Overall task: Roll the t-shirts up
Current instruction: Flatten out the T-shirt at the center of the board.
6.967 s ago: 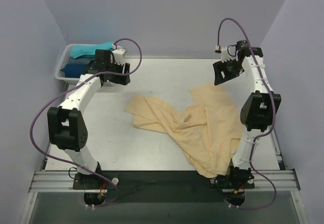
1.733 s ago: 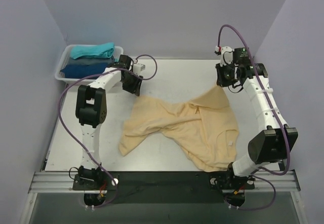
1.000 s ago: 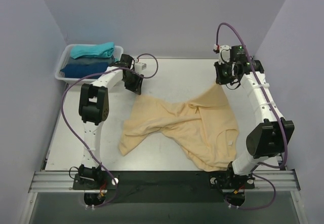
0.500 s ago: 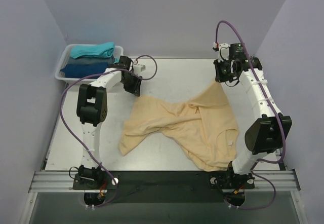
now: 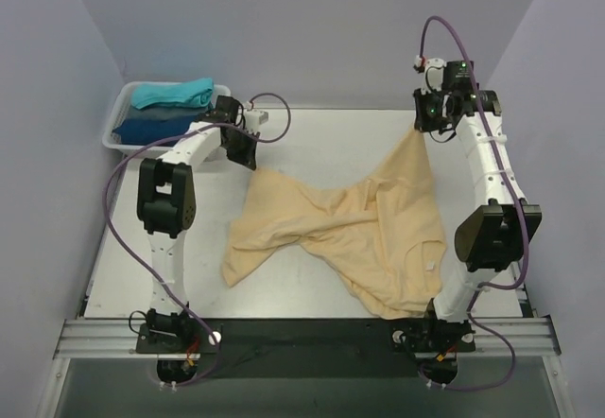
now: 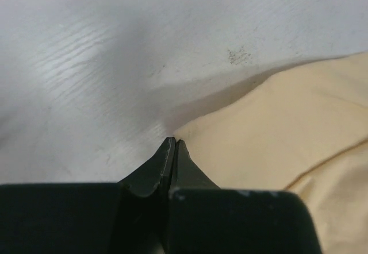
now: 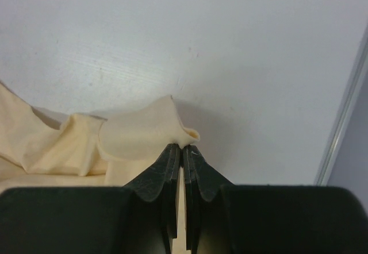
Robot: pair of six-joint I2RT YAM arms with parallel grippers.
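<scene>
Tan t-shirt (image 5: pixel 350 234), left hand (image 6: pixel 174 143) low, clamped on its edge — right hand (image 7: pixel 183 148) pinching raised corner

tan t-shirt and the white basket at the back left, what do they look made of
The tan t-shirt: soft matte cloth, likely a cotton knit, since it drapes limp and creases in loose folds. The white basket: looks like smooth rigid plastic, with a thin even rim holding its shape.

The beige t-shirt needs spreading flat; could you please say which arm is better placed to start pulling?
Probably right: the right fingers are shut on a raised corner of the beige t-shirt. The left fingers are shut at another corner, but a grip is unclear.
</scene>
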